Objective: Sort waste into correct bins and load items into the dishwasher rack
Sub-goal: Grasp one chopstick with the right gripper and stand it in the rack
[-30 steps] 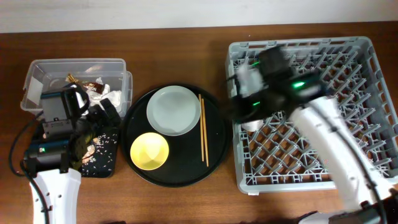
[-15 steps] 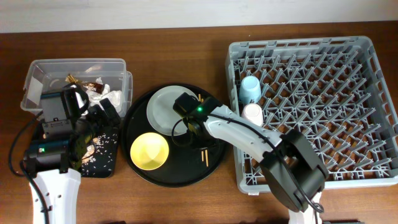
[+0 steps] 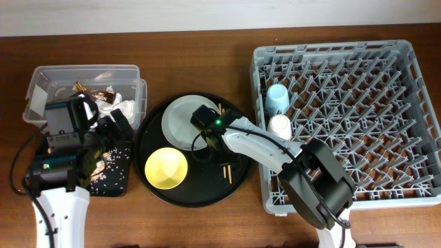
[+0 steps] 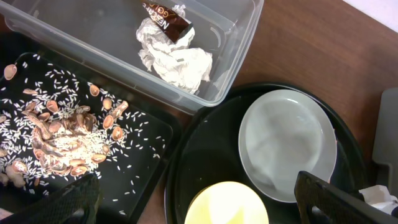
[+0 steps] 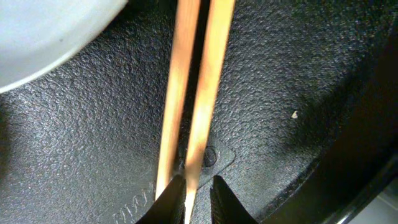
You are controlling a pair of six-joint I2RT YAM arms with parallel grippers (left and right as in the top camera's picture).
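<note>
Chopsticks [image 5: 179, 93] lie on round black tray [image 5: 81, 155], long axis running straight ahead from right hand [image 5: 191, 198], near end of only one between its fingers [image 5: 166, 200]. We see fingers nearly closed; cannot tell grip. Left hand [image 4: 208, 202] wide open, empty, farther off.

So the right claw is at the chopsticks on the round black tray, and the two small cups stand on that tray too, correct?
No. The right claw is at the chopsticks on the round black tray, but the light-blue cup and the white cup stand in the dishwasher rack; the overhead view shows it.
</note>
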